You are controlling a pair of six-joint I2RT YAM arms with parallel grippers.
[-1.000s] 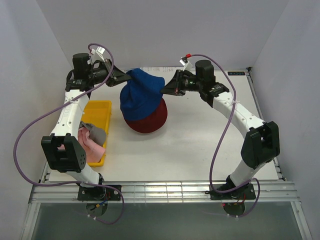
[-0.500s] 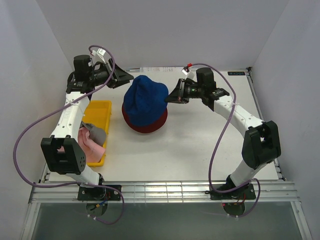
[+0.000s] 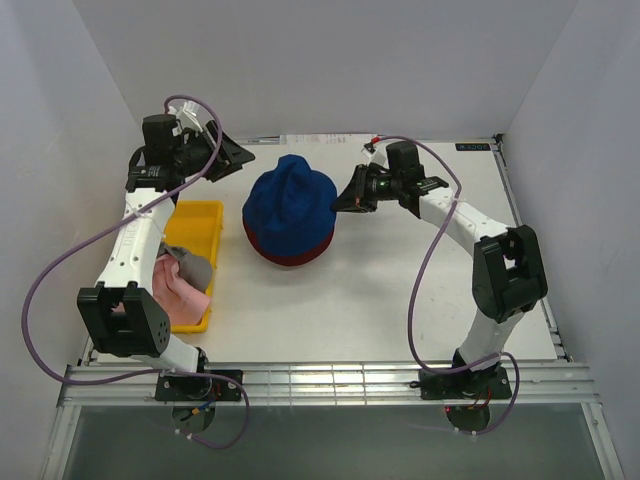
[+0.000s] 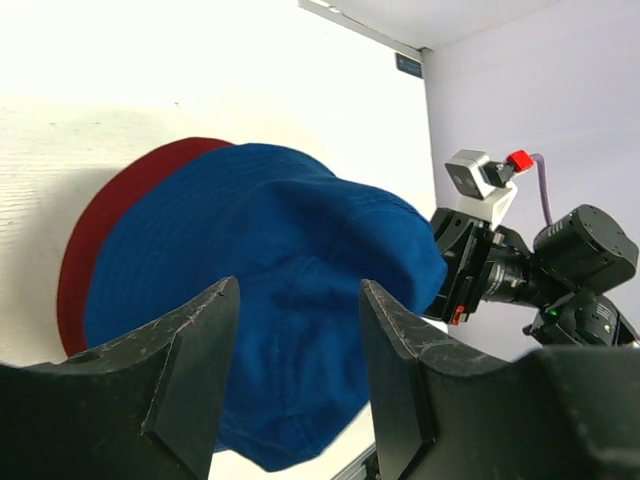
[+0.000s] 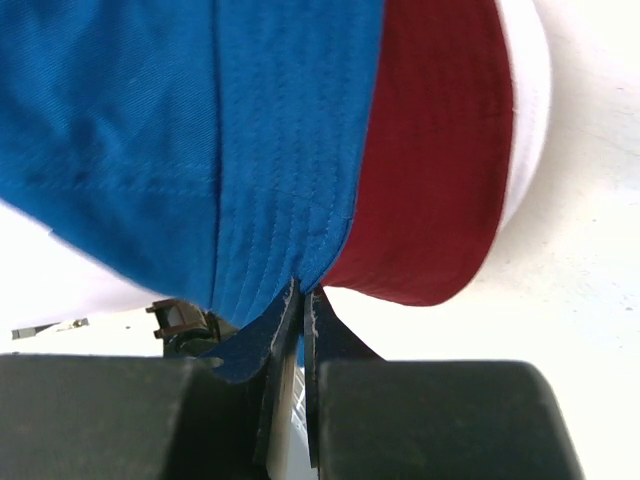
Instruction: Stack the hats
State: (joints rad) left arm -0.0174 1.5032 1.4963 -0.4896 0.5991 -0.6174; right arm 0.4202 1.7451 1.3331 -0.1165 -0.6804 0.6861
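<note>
Right claw [image 5: 300,300] pinches navy hat [image 5: 150,130]; left claw [image 4: 297,300] spread wide.

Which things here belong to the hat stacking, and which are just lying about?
Job: navy blue hat, sitting on the dark red hat; grey hat; pink hat; right gripper, pinching the blue brim; left gripper, open.
Lying about: yellow tray, holding the grey and pink hats.

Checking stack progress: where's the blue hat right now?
Top view: the blue hat sits over the red hat, just right of the yellow tray; the right claw pinches its brim.
</note>
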